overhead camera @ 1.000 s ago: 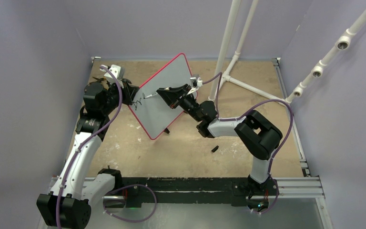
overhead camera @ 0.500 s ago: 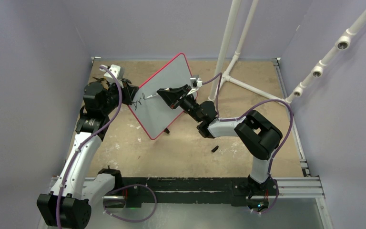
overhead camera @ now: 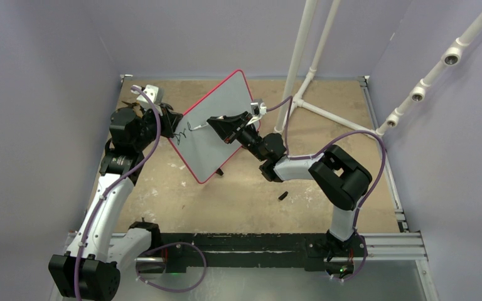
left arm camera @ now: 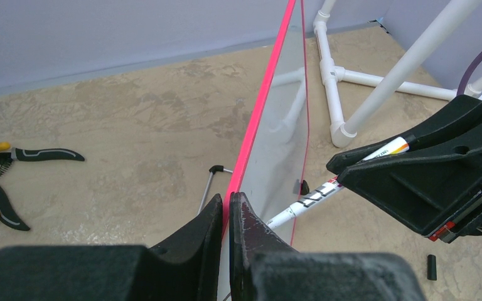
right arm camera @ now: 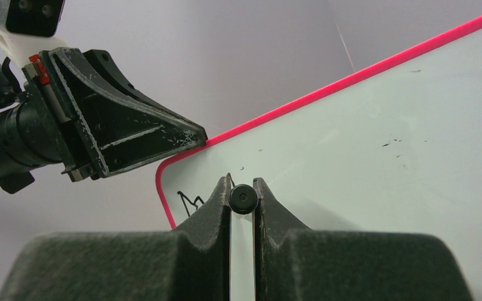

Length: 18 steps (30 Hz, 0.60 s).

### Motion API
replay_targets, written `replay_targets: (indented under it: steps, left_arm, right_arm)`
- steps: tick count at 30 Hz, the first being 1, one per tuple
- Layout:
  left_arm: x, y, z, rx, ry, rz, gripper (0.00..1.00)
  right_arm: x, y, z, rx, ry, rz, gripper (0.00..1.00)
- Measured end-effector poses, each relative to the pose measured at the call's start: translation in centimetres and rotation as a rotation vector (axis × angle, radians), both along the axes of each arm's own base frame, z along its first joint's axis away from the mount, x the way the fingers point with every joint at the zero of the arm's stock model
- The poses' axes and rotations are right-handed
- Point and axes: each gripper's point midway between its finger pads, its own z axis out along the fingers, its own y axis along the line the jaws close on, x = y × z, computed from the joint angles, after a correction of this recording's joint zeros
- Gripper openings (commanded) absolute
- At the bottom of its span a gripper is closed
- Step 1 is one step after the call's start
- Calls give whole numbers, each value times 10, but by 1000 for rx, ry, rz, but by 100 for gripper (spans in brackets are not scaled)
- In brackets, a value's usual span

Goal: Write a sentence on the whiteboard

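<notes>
The whiteboard point(overhead camera: 219, 110), white with a pink-red rim, stands tilted on edge above the table. My left gripper point(overhead camera: 174, 128) is shut on its left rim point(left arm camera: 258, 110), with the jaws point(left arm camera: 227, 204) pinching the edge. My right gripper point(overhead camera: 214, 121) is shut on a white marker point(overhead camera: 199, 125), whose tip rests on the board's face. In the right wrist view the marker's black end point(right arm camera: 243, 199) sits between the fingers. The sentence point(overhead camera: 184, 130) is only a few black strokes near the left edge, and they also show in the right wrist view point(right arm camera: 188, 202).
A white PVC pipe frame point(overhead camera: 301, 63) stands behind the board, with its base on the table point(left arm camera: 351, 78). A small black cap point(overhead camera: 283, 195) lies on the table to the right. Pliers point(left arm camera: 0, 175) lie behind the board. The board's wire foot point(left arm camera: 215, 170) hangs below its rim.
The marker tip has shifted slightly right and down along the board and the black stroke is a little longer. The left arm and the board have held still.
</notes>
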Motion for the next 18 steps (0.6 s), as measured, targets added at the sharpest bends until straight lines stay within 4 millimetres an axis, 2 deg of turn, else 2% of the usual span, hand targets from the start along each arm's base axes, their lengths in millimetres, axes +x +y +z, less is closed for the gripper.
replay_targets:
  steps: [12, 18]
  left_arm:
    - [0, 0, 0, 0, 0, 0, 6]
    - [0, -1, 0, -2, 0, -7, 6]
  right_arm:
    - [2, -3, 1, -1, 11, -24, 0]
    - [2, -11, -1, -13, 19, -54, 0]
